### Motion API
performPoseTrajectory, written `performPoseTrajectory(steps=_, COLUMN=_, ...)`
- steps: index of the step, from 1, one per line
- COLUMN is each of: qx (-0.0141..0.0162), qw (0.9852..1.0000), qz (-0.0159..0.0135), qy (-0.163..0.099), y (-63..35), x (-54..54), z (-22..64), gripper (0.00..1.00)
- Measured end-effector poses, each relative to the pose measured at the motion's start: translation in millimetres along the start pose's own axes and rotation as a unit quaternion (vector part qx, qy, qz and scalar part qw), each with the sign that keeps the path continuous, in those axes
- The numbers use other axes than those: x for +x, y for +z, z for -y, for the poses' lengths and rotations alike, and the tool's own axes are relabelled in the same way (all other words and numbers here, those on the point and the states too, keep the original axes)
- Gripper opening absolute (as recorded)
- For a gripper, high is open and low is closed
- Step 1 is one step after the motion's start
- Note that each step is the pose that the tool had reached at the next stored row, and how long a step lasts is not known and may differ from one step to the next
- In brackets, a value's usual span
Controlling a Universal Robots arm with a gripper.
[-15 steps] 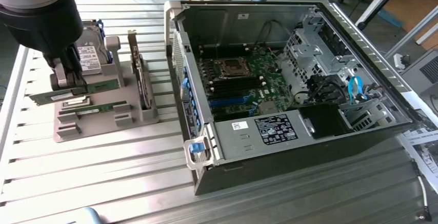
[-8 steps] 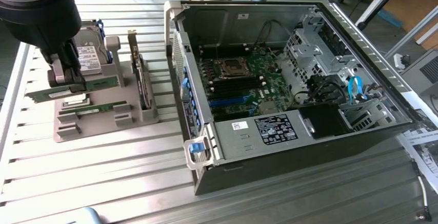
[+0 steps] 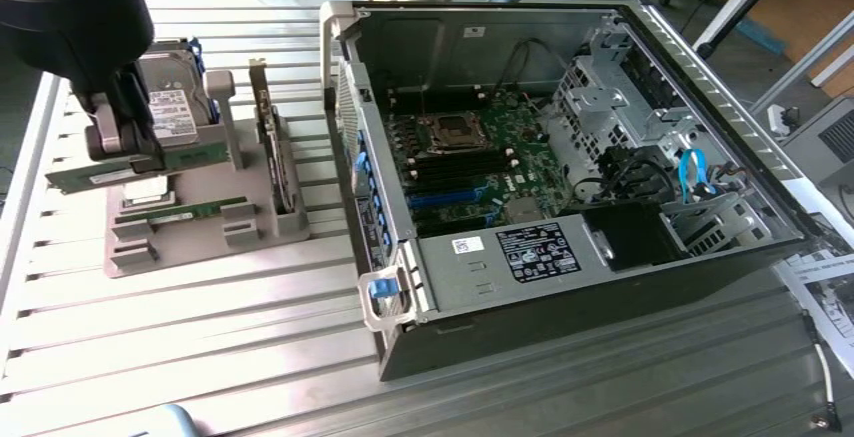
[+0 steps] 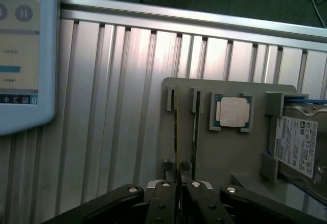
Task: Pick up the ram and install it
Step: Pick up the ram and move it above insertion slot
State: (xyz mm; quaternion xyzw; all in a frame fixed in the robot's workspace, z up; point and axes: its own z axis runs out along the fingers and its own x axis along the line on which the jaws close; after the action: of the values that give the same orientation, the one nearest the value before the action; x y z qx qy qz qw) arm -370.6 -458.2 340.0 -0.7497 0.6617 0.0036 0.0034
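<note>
The gripper (image 3: 118, 160) is pinched narrow on the ram (image 3: 74, 177) at mid-length, over the grey holder (image 3: 200, 242), at nine o'clock from the open case (image 3: 534, 287). It is probably light, stiff and thin, yet fragile, so clamping its flat faces seems best.

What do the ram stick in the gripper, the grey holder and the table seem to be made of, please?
The ram stick looks like green circuit board, matt, likely fibreglass laminate. The grey holder looks like matt plastic: evenly grey, with moulded slots. The table is ribbed metal, probably aluminium, judging by its silvery sheen.
</note>
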Motion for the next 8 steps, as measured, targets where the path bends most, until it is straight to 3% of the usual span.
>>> performPoseTrajectory(steps=8, qx=0.0, qw=1.0, qz=0.0, qy=0.0, y=-9.3, x=-0.1, z=0.1, gripper=0.14)
